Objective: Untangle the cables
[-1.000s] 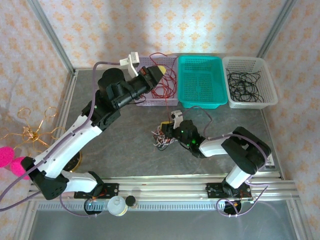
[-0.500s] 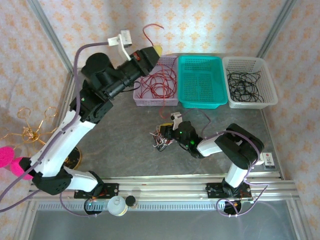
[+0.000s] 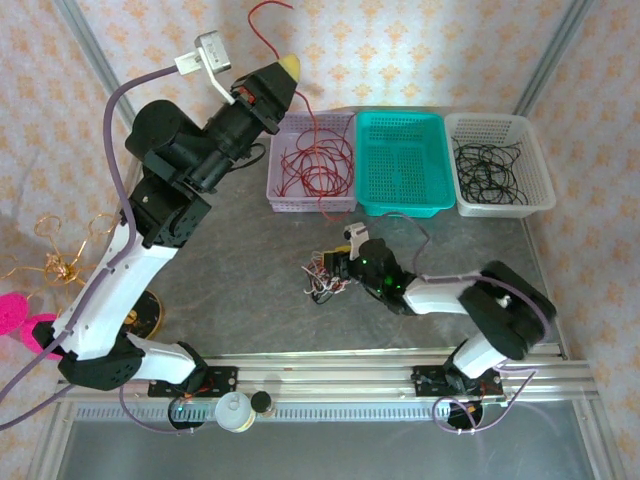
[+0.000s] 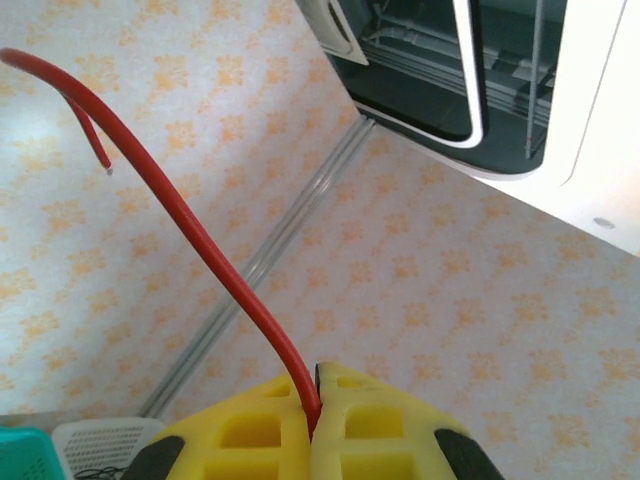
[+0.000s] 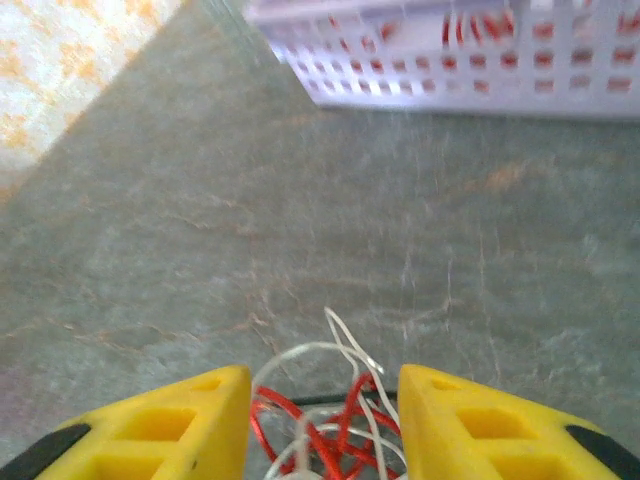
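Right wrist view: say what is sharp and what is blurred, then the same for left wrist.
Right wrist: the red-and-white wire tangle is fairly sharp, the lavender slotted plastic basket behind is blurred, the grey table mid-frame soft. Left wrist: the thin red cable is crisp against the patterned wallpaper.

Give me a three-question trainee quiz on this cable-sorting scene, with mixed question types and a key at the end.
1. True or false: the left gripper is shut on a red cable.
2. Which basket holds the black cables? A lavender basket; B teal basket; C white basket.
3. Fill in: the right gripper has its jaws ____ at the tangle on the table.
Key: 1 true; 2 C; 3 open.
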Action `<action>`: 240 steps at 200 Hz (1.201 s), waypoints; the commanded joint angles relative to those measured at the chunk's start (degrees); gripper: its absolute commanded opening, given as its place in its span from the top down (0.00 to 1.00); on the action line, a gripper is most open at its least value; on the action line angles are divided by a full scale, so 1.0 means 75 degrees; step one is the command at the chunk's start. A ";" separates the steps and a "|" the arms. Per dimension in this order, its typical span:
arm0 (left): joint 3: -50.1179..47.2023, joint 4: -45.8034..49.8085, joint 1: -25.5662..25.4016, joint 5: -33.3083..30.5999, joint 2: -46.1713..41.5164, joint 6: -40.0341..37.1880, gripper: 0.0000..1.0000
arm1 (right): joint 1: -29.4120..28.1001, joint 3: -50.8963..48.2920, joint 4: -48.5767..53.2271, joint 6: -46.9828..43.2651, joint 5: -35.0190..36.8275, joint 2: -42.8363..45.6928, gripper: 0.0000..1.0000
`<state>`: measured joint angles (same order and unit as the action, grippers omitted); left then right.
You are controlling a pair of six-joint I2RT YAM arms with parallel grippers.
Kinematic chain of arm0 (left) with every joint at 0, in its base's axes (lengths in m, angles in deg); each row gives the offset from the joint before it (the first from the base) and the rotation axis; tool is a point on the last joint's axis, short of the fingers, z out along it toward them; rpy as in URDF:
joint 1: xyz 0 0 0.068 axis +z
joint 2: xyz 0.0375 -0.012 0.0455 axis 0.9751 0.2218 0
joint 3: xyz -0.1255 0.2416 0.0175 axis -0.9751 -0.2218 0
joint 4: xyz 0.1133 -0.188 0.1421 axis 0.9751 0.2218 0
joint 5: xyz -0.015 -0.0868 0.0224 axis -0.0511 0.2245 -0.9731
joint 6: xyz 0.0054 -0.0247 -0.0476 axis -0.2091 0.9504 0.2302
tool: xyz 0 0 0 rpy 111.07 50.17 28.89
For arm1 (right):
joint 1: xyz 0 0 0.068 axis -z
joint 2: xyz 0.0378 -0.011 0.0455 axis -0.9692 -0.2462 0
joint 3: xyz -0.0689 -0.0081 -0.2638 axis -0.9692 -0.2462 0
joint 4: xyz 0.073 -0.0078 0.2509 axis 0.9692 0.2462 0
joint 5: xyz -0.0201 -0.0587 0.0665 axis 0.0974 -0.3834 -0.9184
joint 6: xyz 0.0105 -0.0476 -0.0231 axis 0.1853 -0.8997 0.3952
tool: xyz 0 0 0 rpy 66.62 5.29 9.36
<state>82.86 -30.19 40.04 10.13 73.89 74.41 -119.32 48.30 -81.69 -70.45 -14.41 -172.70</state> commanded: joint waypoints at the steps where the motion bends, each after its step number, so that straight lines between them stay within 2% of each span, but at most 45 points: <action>1: -0.0367 0.0247 -0.0017 -0.0301 -0.0155 -0.0271 1.00 | 0.0019 0.0680 0.2098 -0.0747 0.0279 0.1292 0.53; 29: -0.0999 0.0280 -0.0004 -0.0362 -0.0409 -0.0333 1.00 | 0.0328 0.1069 0.4031 -0.0967 -0.0618 0.2655 0.49; 48: -0.1365 0.0282 -0.0004 -0.0179 -0.0517 -0.0333 1.00 | 0.0668 0.1366 0.5075 -0.0552 -0.1261 0.3313 0.42; 67: -0.1679 0.0294 0.0002 0.0149 -0.0584 -0.0333 1.00 | 0.0764 0.1666 0.5575 -0.0024 -0.1848 0.3889 0.41; 95: -0.2067 0.0299 0.0009 0.1259 -0.0707 -0.0733 1.00 | 0.0799 0.2569 0.5684 0.0003 -0.2709 0.4234 0.42; 126: -0.2601 0.0011 0.0019 0.3310 -0.0870 -0.0905 1.00 | 0.0961 0.4142 0.5805 -0.0669 -0.3780 0.3719 0.42; 147: -0.3091 -0.0156 0.0034 0.4129 -0.1090 -0.1126 1.00 | 0.1147 0.4893 0.6030 -0.0974 -0.4373 0.3277 0.42; 164: -0.3276 -0.0018 0.0043 0.4300 -0.1237 -0.1345 1.00 | 0.1643 0.5369 0.6249 -0.0642 -0.4885 0.2992 0.45; 183: -0.3422 0.0135 0.0043 0.4291 -0.1380 -0.1495 1.00 | 0.2548 0.5646 0.6286 -0.0055 -0.5249 0.2881 0.51; 199: -0.3444 0.0341 0.0043 0.4267 -0.1417 -0.1592 1.00 | 0.3139 0.5736 0.5783 0.0706 -0.5761 0.2855 0.51; 220: -0.3502 0.0349 0.0043 0.4213 -0.1418 -0.1509 1.00 | 0.3228 0.5810 0.5016 0.1341 -0.6133 0.2833 0.51; 240: -0.3440 0.0279 0.0043 0.4079 -0.1394 -0.1406 1.00 | 0.3226 0.5916 0.5184 0.1211 -0.5723 0.2805 0.50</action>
<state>57.26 -27.41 40.11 39.90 64.25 64.44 -95.08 89.37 -39.14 -64.47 -55.55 -152.11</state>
